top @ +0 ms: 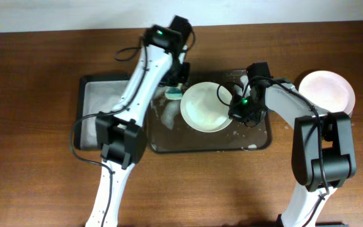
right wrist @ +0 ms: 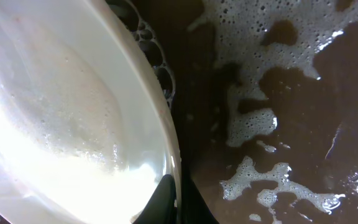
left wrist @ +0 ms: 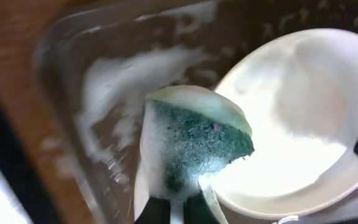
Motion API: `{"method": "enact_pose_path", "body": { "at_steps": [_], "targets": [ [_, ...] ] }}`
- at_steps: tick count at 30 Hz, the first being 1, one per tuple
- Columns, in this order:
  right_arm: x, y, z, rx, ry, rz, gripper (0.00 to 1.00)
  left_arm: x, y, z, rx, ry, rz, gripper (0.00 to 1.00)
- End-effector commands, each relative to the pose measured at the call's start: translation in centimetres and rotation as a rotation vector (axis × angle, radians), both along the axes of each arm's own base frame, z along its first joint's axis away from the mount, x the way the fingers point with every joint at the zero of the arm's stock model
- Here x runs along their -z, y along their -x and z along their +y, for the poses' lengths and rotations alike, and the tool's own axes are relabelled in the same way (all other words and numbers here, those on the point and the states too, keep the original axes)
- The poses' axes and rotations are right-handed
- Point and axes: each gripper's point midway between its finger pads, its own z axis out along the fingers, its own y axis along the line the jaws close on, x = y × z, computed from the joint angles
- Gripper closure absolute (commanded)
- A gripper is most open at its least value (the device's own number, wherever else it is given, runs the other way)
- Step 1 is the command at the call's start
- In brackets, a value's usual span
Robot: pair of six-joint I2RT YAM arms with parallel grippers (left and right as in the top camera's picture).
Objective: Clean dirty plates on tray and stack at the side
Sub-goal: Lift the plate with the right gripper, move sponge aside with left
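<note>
A white foamy plate (top: 204,107) sits tilted over the dark tray (top: 207,146). My right gripper (top: 241,111) is shut on the plate's right rim. In the right wrist view the rim (right wrist: 166,143) is pinched between the dark fingers of that gripper (right wrist: 178,202). My left gripper (top: 176,88) is shut on a green sponge (left wrist: 194,143) covered in white foam. The sponge is at the plate's (left wrist: 297,137) left edge, over the tray floor (left wrist: 104,93). A second plate (top: 326,90), pinkish white, lies on the table at the right.
A narrower dark tub (top: 96,107) with white foam stands left of the tray. Foam patches (right wrist: 253,124) and water cover the tray floor. Brown table surrounds everything, and a white wall edge runs along the back.
</note>
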Motion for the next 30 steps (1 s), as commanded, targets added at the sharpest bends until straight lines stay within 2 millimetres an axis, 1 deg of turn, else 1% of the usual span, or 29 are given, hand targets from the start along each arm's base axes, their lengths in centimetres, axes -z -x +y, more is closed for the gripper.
{"method": "enact_pose_path", "body": {
  "at_steps": [1, 3, 5, 8, 10, 12, 15, 17, 19, 20, 22, 23, 25, 27, 29, 30],
  "targets": [
    [-0.3, 0.9, -1.9, -0.048, 0.121, -0.024, 0.96, -1.2, 0.4, 1.8, 0.014, 0.018, 0.033, 1.0],
    [-2.6, 0.4, -3.1, -0.032, 0.192, -0.086, 0.96, -1.0, 0.5, 2.5, 0.013, 0.012, 0.05, 1.0],
    [-5.3, 0.4, -4.6, -0.006, 0.272, -0.144, 0.96, -0.8, 0.5, 2.6, 0.011, 0.011, 0.054, 1.0],
    [-9.3, 0.9, -7.1, 0.067, 0.398, -0.213, 0.96, -0.1, 0.5, 2.5, 0.013, 0.008, 0.063, 0.99],
    [-11.7, 1.4, -8.5, 0.096, 0.468, -0.262, 0.96, 0.7, 0.5, 2.2, 0.019, 0.008, 0.07, 0.99],
    [-14.0, 1.8, -9.4, 0.114, 0.547, -0.319, 0.96, 2.2, 0.5, 2.0, 0.022, 0.003, 0.084, 0.99],
    [-15.5, 2.4, -10.0, 0.12, 0.672, -0.355, 0.96, 4.1, 0.7, 2.0, 0.021, -0.002, 0.107, 1.0],
    [-16.8, 2.6, -10.0, 0.105, 0.822, -0.394, 0.96, 5.8, 1.2, 1.2, 0.022, 0.048, 0.145, 1.0],
    [-18.3, 3.0, -10.1, 0.14, 0.972, -0.443, 0.96, 6.8, 1.5, 0.7, 0.021, 0.085, 0.166, 1.0],
    [-19.5, 3.2, -9.7, 0.149, 1.068, -0.489, 0.96, 7.3, 1.6, 0.7, 0.021, 0.09, 0.174, 1.0],
    [-21.2, 3.4, -8.5, 0.148, 1.176, -0.568, 0.96, 7.5, 1.7, 0.7, 0.021, 0.087, 0.179, 0.99],
    [-22.0, 3.4, -7.6, 0.143, 1.221, -0.616, 0.96, 7.5, 1.8, 0.7, 0.022, 0.087, 0.179, 1.0],
    [-23.0, 3.5, -6.4, 0.122, 1.286, -0.676, 0.96, 7.5, 1.7, 0.5, 0.025, 0.089, 0.174, 1.0],
    [-23.6, 3.6, -5.3, 0.103, 1.337, -0.721, 0.96, 7.5, 1.5, 0.5, 0.025, 0.091, 0.169, 0.99],
    [-23.3, 3.6, -4.4, 0.07, 1.367, -0.733, 0.96, 7.5, 1.4, 0.4, 0.026, 0.093, 0.162, 0.99],
    [-22.9, 3.5, -4.4, 0.052, 1.381, -0.722, 0.96, 7.5, 1.3, 0.4, 0.026, 0.095, 0.159, 1.0]
  ]
}}
